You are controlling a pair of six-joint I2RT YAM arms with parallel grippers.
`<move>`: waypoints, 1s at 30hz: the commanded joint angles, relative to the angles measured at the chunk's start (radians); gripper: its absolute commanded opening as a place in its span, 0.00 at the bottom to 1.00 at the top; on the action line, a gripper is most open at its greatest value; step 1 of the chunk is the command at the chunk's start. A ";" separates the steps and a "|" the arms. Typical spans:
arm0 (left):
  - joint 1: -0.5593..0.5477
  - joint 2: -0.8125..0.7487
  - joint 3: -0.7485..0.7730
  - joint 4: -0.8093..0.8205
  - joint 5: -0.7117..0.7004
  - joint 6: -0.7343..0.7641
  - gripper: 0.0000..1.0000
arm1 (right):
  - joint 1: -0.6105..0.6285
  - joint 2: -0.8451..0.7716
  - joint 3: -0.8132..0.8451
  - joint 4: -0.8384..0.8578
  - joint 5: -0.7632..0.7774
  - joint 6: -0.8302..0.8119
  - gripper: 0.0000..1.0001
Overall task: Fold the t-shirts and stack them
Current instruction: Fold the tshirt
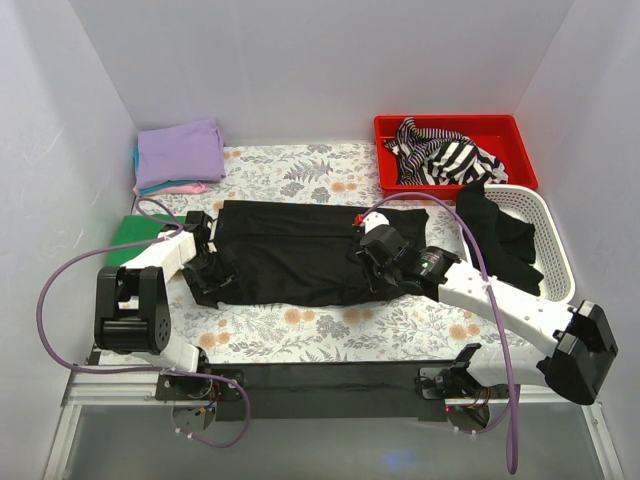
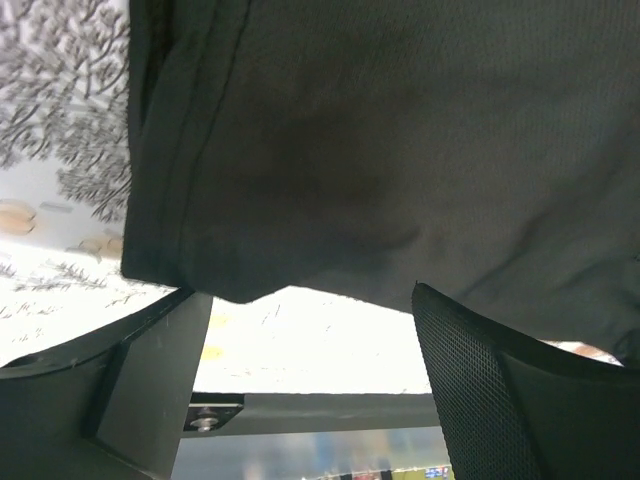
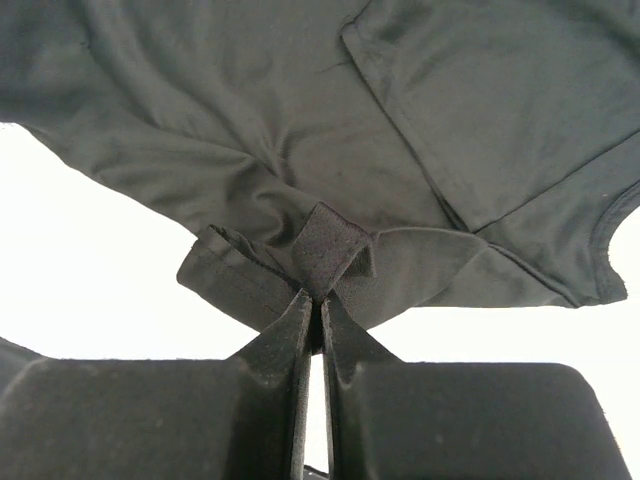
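A black t-shirt (image 1: pixel 300 245) lies spread across the middle of the floral table. My left gripper (image 1: pixel 210 272) hangs at the shirt's near left corner. In the left wrist view its jaws (image 2: pixel 310 300) stand open, with the shirt's hem (image 2: pixel 400 150) just beyond the fingertips and nothing between them. My right gripper (image 1: pixel 372 257) is over the shirt's right part. In the right wrist view it (image 3: pixel 320 298) is shut on a pinched fold of the black hem (image 3: pixel 330 245). Folded t-shirts are stacked at the back left, lavender (image 1: pixel 180 152) on top, teal and pink (image 1: pixel 185 187) beneath. A green one (image 1: pixel 135 233) lies at the left.
A red bin (image 1: pixel 500 128) with striped clothing (image 1: pixel 445 155) stands at the back right. A white basket (image 1: pixel 555 250) at the right holds a dark garment (image 1: pixel 495 235) that hangs over its rim. Purple cables loop near both arm bases. White walls close in three sides.
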 commanded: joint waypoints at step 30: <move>-0.006 0.044 0.066 -0.058 -0.104 0.001 0.00 | -0.001 -0.195 -0.040 -0.113 0.308 0.165 0.04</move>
